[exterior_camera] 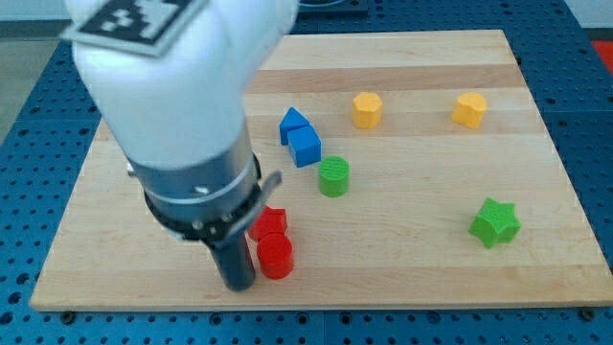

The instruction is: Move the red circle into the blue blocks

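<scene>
Beside red circle [276, 256]: my tip [239, 285].

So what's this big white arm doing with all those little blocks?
It pushes blocks across a wooden board with a dark rod. My tip sits at the view's bottom, right beside the red circle, on its left. Another red block is just above it. The two blue blocks lie further up, apart from the red circle, with a green circle nearby.

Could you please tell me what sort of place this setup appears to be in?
Probably a robotics lab bench: a wooden board on blue perforated matting, small coloured blocks, and an arm's tag.
</scene>
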